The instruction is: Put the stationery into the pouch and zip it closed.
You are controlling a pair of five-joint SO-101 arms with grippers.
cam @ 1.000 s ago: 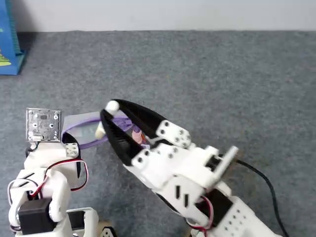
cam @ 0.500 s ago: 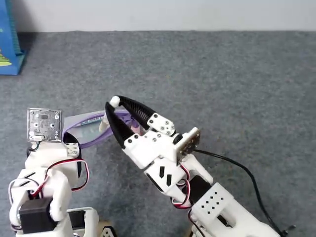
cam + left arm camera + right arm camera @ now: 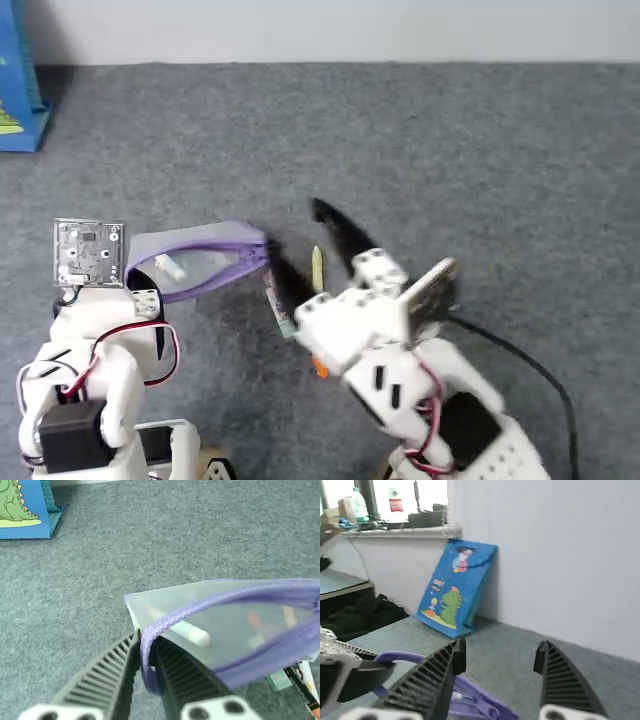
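The purple-edged translucent pouch [image 3: 200, 262] lies open on the grey carpet. My left gripper [image 3: 145, 642] is shut on the pouch's [image 3: 235, 630] purple rim, holding the mouth up. A white marker [image 3: 186, 631] lies inside the pouch, also visible from above as the white marker [image 3: 169, 267]. My right gripper [image 3: 292, 230] hangs open just right of the pouch mouth, tilted up, with nothing between its fingers [image 3: 437, 677]. A yellowish pen [image 3: 317, 268] and a few other stationery pieces [image 3: 281, 303] lie on the carpet under it, beside the mouth.
A blue dinosaur gift bag [image 3: 15, 90] stands at the far left by the wall, also seen as the gift bag [image 3: 455, 587]. The carpet [image 3: 480, 150] stretches to the right and back. The right arm's cable [image 3: 520, 365] trails at the lower right.
My right gripper has pulled back to the right, away from the pouch mouth, and tilted up. The white marker now shows inside the pouch. The left arm has held still.
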